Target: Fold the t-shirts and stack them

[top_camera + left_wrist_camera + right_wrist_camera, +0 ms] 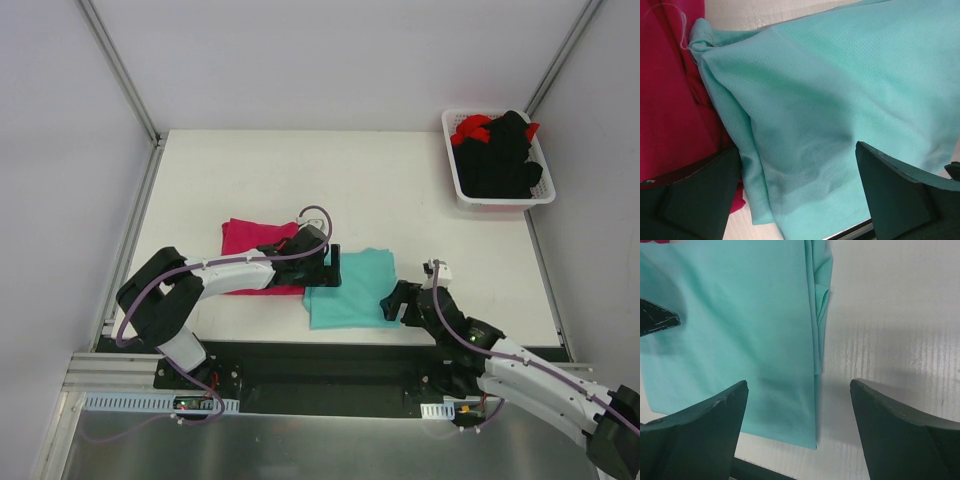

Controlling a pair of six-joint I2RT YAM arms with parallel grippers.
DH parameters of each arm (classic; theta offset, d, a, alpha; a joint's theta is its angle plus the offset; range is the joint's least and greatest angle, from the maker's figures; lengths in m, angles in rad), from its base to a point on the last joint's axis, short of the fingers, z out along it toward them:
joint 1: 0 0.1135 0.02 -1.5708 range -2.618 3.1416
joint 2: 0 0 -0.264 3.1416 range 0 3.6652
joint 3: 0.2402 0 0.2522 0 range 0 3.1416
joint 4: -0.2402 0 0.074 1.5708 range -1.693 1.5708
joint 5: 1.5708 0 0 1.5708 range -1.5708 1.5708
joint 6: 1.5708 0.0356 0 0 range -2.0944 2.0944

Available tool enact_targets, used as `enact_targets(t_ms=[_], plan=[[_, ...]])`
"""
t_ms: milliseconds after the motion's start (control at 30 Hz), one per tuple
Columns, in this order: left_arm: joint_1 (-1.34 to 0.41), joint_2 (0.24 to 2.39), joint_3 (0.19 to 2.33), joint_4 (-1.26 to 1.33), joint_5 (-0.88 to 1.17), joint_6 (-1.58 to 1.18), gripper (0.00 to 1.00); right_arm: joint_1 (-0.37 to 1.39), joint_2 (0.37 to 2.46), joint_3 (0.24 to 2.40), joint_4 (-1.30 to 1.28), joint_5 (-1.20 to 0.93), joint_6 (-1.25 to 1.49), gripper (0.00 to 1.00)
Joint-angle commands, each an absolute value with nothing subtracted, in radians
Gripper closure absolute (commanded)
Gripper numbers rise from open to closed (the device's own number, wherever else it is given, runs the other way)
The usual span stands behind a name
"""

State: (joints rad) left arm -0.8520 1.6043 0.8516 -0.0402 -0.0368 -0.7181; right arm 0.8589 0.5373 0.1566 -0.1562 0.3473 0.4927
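Teal t-shirt (350,290) lay folded, near-square, at the centre of the table's (250,170) near edge. Pink t-shirt (255,258) lay just to its left, edges touching. Left gripper (330,270) hung spread over the teal's left edge, where it met the pink. Right gripper (393,303) was spread too, straddling the teal's right folded edge (neither pinched anything). Stacking likely meant carrying the teal leftward; the left arm sat nearer the pink.
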Motion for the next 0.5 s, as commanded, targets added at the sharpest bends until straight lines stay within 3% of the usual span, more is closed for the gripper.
enact_targets(t_ms=[0, 167, 467], plan=[[-0.861, 1.594, 0.865, -0.08, -0.04, -0.735, 0.08, 0.853, 0.606, 0.15, -0.029, 0.328, 0.509, 0.14], [-0.861, 1.586, 0.861, -0.083, -0.041, -0.747, 0.11, 0.853, 0.661, 0.14, 0.046, 0.308, 0.503, 0.14], [-0.862, 1.597, 0.859, -0.083, -0.043, -0.772, 0.28, 0.853, 0.71, 0.17, 0.061, 0.301, 0.491, 0.15]])
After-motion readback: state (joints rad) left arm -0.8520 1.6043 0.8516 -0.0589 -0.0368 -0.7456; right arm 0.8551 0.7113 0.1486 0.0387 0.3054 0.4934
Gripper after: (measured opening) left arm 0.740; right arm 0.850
